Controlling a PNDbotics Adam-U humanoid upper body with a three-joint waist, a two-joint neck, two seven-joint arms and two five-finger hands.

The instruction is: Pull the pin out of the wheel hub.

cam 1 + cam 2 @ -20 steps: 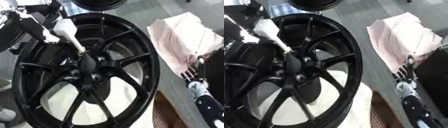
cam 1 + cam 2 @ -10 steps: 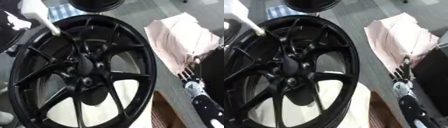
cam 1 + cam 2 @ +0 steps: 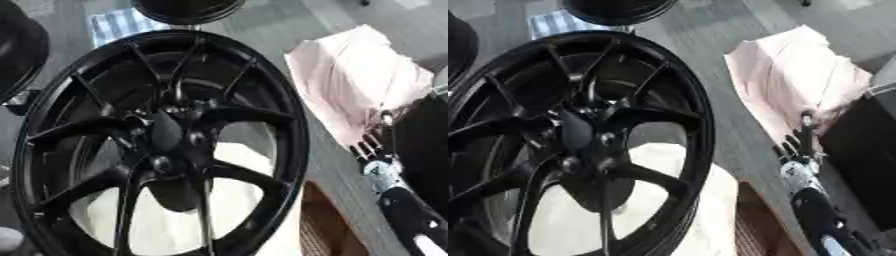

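A large black spoked wheel (image 3: 162,145) fills the left and middle of both views, its hub (image 3: 166,132) at the centre with bolt holes around it. No pin shows in the hub or anywhere else. My left hand is out of both views. Beside the wheel's right rim, my right hand (image 3: 798,145) rests with its fingers straight and pointing up, holding nothing, and its black and silver forearm runs down to the lower right corner.
A pink cloth (image 3: 359,80) lies crumpled at the right. A second black wheel (image 3: 188,10) and a blue striped cloth (image 3: 118,25) are at the top. White padding (image 3: 236,200) lies under the wheel, with a brown box (image 3: 328,220) beside it.
My left hand, which held a white pin at the hub, has lifted it up and to the left and gone out of view. The camera has shifted a little.
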